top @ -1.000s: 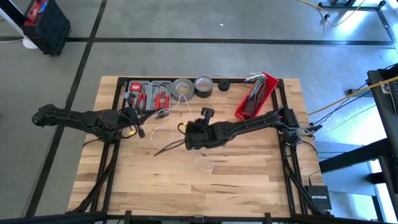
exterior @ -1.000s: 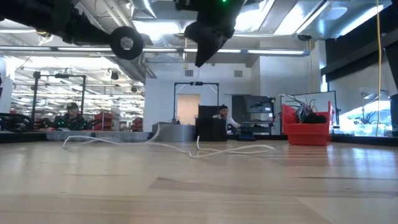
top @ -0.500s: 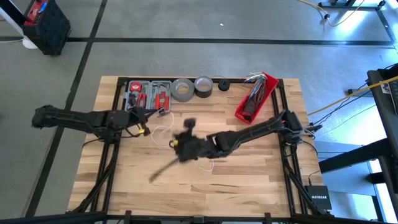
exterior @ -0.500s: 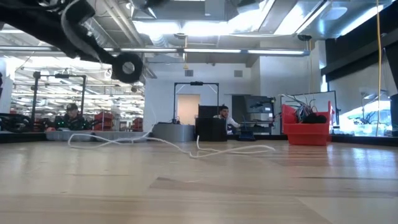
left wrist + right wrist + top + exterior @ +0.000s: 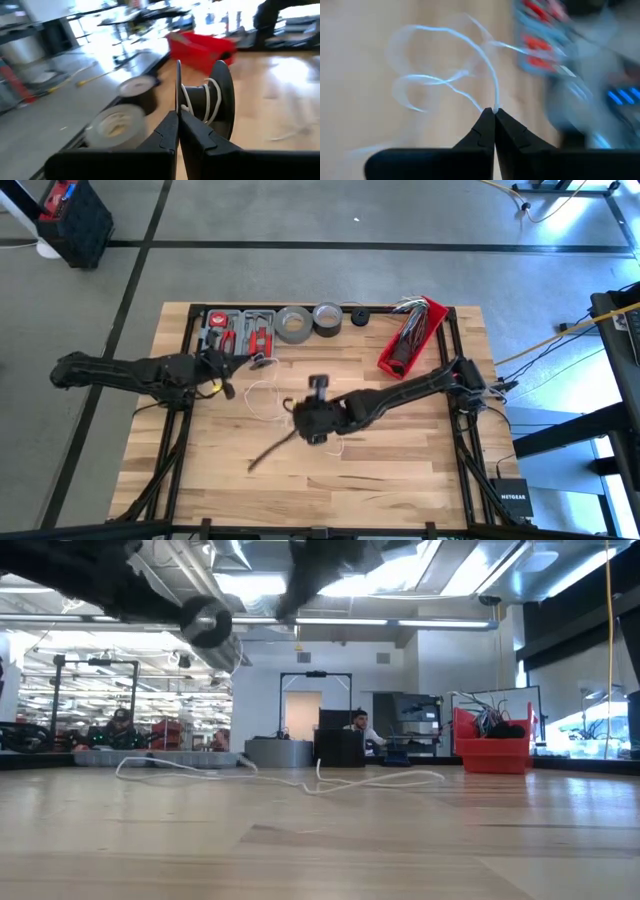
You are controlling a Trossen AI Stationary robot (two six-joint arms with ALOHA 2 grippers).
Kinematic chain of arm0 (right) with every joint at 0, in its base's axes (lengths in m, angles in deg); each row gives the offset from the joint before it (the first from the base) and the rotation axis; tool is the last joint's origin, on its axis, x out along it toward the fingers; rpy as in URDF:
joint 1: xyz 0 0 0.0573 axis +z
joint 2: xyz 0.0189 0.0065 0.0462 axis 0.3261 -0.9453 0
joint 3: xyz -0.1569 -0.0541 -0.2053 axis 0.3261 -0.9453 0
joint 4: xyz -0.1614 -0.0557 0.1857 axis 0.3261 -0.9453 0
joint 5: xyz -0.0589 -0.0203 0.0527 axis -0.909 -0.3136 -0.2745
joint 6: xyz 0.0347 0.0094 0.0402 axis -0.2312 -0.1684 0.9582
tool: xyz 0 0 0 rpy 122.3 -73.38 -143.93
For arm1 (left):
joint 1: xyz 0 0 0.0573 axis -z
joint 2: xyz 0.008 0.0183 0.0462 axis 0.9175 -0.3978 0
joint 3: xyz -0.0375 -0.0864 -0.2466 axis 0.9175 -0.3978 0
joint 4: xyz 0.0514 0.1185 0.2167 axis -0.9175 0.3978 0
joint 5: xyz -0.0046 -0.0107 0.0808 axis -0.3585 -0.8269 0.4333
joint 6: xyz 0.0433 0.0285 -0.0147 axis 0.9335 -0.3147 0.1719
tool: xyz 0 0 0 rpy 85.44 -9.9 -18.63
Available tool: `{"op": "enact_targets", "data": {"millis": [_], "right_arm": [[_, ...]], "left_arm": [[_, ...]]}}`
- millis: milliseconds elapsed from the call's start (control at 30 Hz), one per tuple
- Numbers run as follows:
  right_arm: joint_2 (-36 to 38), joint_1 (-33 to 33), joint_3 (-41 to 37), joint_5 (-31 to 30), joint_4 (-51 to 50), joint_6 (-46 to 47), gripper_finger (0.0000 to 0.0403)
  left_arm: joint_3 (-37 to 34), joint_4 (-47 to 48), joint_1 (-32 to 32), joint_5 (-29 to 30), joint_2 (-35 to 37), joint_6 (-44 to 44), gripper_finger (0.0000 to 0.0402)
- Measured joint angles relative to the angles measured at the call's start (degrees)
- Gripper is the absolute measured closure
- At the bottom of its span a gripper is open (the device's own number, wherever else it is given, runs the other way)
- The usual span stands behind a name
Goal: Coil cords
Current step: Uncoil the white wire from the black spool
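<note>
Two claws share one thin white cord (image 5: 262, 393), and the coming turn hangs on the line that runs between them. The left claw (image 5: 178, 116) is pressed together on the flange of a small dark spool (image 5: 212, 102) that already carries a few white wraps; in the high view it sits at the desk's (image 5: 400, 470) left side, just in front of the grey tool tray (image 5: 238, 332). The right claw (image 5: 494, 111) is likewise pinched shut, with the cord's strand caught right at its tips, and it hangs near the desk's middle, to the right of the spool and a little nearer the front edge. Between the two, loose cord lies in slack loops on the wood, more slack trailing toward the front edge below the right arm. The free length thus runs roughly left to right from spool to right claw, so I judge the right arm is the one placed to lead the strand round the spool.
</note>
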Motion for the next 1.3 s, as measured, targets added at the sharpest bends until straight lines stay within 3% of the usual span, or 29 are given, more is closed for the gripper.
{"op": "enact_targets", "data": {"millis": [133, 333, 533, 933, 1067, 1300], "right_arm": [[0.0, -2.1, 0.0, -12.0, -7.7, 8.9, 0.0397], [0.0, -5.0, 0.0, -25.2, -17.6, 21.0, 0.0397], [-0.4, -6.7, 0.0, -19.7, -18.2, 27.7, 0.0385], [-0.6, -6.1, -0.1, -11.4, -17.7, 23.2, 0.0269], [-0.6, -6.1, -0.1, -9.4, -15.2, 19.0, 0.0261], [-0.6, -6.1, -0.1, -9.4, -6.1, 11.1, 0.0261]], "left_arm": [[0.0, 1.7, 1.0, -4.6, 1.2, -0.4, 0.0398], [0.0, 5.6, 0.7, -4.8, 0.2, 0.1, 0.0398], [0.0, 5.3, 0.1, -4.8, -1.1, -0.1, 0.0398], [0.0, 5.2, 0.3, -5.2, -1.4, 1.8, 0.0398], [0.1, 5.1, 0.3, -7.2, -1.5, 4.9, 0.0399], [0.1, 4.5, 1.6, -0.6, -3.7, 8.7, 0.0400]]}}
